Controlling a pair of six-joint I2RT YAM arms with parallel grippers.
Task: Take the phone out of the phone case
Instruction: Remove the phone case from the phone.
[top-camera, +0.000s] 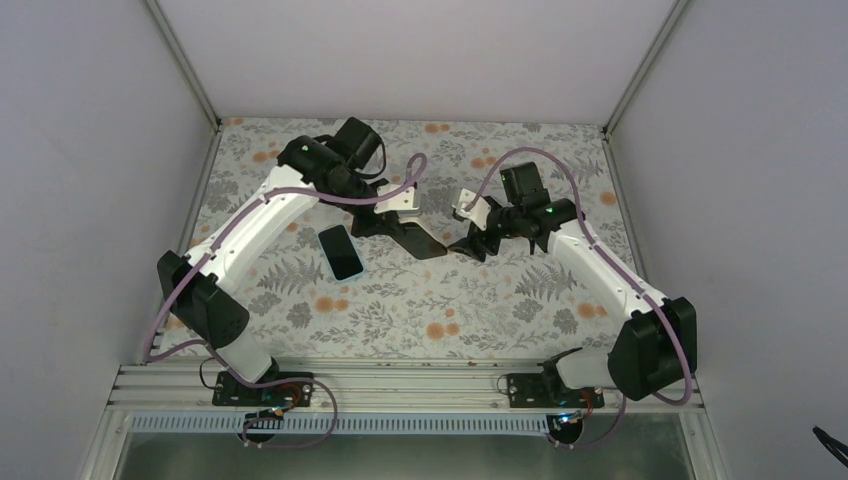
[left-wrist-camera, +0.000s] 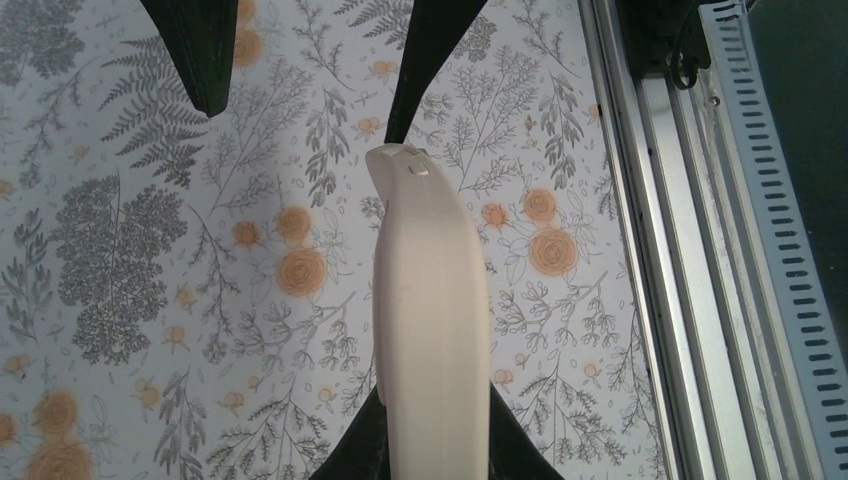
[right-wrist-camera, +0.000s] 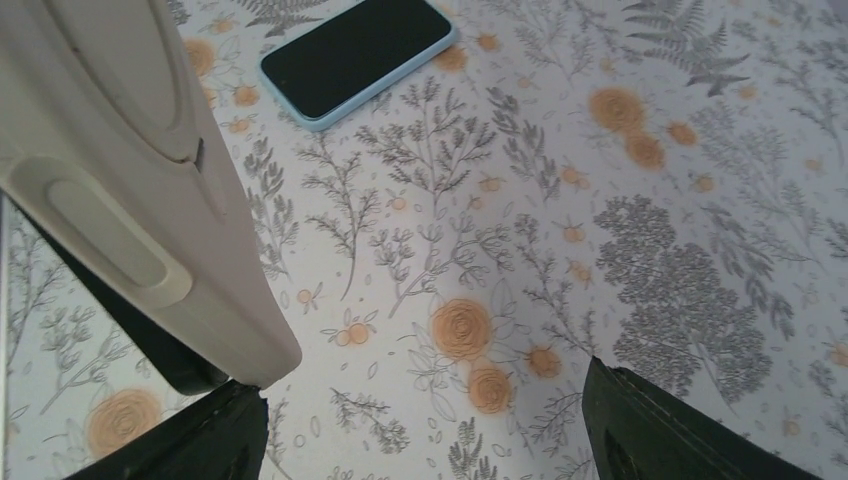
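Since phone (top-camera: 341, 251) lies bare on counter (top-camera: 450, 310), left jaws, clamped on case (left-wrist-camera: 430, 330), should set it down clear; right jaws apart.

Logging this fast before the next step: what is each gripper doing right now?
Left gripper: shut on the phone case.
Right gripper: open, holding nothing.

Looks down from high behind the near edge on the whole surface (top-camera: 420, 320). From each wrist looks down closely, sharing the phone case (left-wrist-camera: 430, 330); from right wrist, also the phone (right-wrist-camera: 355, 55) with overhead.
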